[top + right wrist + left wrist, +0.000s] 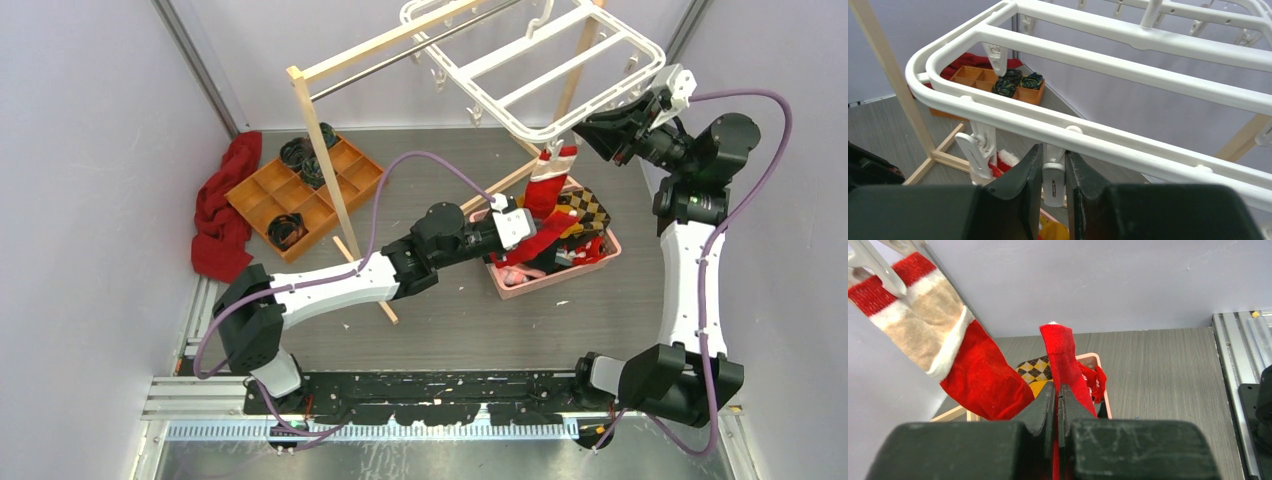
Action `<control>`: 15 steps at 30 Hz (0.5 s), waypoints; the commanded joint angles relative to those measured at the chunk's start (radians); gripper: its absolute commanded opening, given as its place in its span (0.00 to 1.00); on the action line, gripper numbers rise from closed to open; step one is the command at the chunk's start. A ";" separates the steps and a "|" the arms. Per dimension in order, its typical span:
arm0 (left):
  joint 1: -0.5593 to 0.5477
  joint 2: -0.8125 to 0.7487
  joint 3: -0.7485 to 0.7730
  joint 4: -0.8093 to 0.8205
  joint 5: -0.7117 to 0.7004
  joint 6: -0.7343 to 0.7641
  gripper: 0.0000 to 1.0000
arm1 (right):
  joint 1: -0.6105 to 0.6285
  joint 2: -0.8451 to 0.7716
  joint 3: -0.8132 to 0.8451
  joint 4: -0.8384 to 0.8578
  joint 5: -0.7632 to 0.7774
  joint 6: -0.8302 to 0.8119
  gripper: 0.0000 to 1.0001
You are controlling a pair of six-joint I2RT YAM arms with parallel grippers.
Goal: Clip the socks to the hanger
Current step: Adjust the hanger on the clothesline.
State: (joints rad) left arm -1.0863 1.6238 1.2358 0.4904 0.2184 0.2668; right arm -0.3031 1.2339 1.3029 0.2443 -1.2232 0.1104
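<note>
The white hanger [500, 113] hangs from the wooden rack at the back. One red sock with a white cuff [545, 185] dangles from a clip on its near edge. It also shows in the left wrist view as the hanging sock [968, 375]. My left gripper [1058, 387] is shut on a second red sock [1060, 352], which stands up between the jaws above the pink basket [565, 272]. My right gripper [1053, 150] sits under the hanger's rim [1128, 37]. Its jaws press both sides of a white clip [1053, 182], right beside the clip holding the first sock.
The pink basket holds checkered and mustard garments and more red socks. The light wooden rack [320, 150] stands mid-table with its feet near my left arm. An orange compartment tray [300, 185] and a dark red cloth [220, 210] lie at the back left.
</note>
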 commanded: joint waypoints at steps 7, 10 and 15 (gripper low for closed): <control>-0.003 -0.051 0.004 0.077 -0.114 0.048 0.00 | 0.123 -0.133 -0.036 -0.078 0.082 0.019 0.13; -0.003 -0.079 -0.024 0.079 -0.139 0.060 0.00 | 0.180 -0.139 -0.031 -0.125 0.127 -0.002 0.13; -0.003 -0.122 -0.066 0.082 -0.181 0.076 0.00 | 0.227 -0.128 -0.016 -0.143 0.180 0.024 0.12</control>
State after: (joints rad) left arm -1.0863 1.5787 1.1908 0.4995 0.0956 0.3111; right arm -0.0963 1.1061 1.2636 0.1402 -1.1011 0.1192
